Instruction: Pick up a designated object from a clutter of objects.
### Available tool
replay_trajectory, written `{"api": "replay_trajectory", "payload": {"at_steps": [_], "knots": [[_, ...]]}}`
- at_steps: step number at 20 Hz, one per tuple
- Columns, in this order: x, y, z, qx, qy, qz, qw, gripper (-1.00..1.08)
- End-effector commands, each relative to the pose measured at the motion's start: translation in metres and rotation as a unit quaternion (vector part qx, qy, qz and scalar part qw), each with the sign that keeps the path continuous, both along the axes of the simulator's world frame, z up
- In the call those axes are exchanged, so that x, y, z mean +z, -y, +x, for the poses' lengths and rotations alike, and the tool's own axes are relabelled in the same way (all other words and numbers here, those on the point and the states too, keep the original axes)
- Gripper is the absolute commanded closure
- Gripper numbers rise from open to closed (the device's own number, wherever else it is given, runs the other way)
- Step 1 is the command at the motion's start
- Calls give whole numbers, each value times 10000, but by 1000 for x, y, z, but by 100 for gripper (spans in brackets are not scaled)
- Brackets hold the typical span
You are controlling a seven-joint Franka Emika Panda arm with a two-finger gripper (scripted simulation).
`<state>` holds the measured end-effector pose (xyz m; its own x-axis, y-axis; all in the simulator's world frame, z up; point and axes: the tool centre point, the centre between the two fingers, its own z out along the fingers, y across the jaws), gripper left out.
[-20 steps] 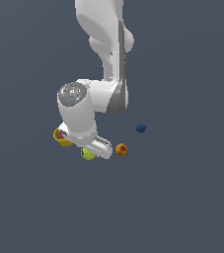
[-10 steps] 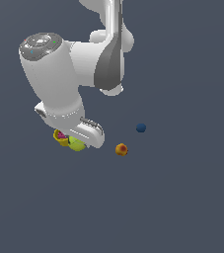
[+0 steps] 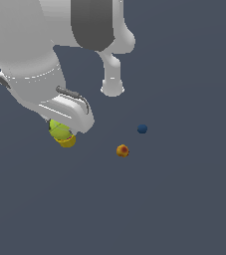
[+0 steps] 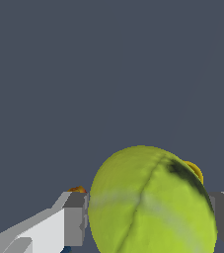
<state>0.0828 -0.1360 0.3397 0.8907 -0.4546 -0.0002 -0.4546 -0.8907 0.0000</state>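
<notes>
While the pincer (image 4: 148, 217) grips the yellow-green ball (image 4: 150, 202) between its fingers (image 4: 74, 217), the yellow cup (image 3: 66, 142) shows just beyond; orange-red ball (image 3: 122, 150) well apart.

Franka Panda arm (image 3: 40, 45): glossy white rounded link casings with a dark grey band (image 3: 92, 22) at one joint. A thin dark cable loop (image 3: 72, 94) runs along the white wrist housing. Pincer (image 4: 148, 220): boxy grey fingers (image 4: 74, 217) on a white, angular body.
</notes>
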Motion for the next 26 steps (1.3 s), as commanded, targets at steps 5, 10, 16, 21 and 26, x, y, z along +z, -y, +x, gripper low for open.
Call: {"api": "replay_trajectory", "payload": {"at_steps": [5, 10, 16, 21, 26], "knots": [[53, 11, 9, 1, 2, -1, 10000, 108], [81, 17, 15, 4, 1, -2, 10000, 108], [100, 22, 20, 4, 1, -2, 10000, 108], [109, 24, 22, 4, 1, -2, 10000, 108], [111, 24, 23, 4, 1, -2, 10000, 108]]}}
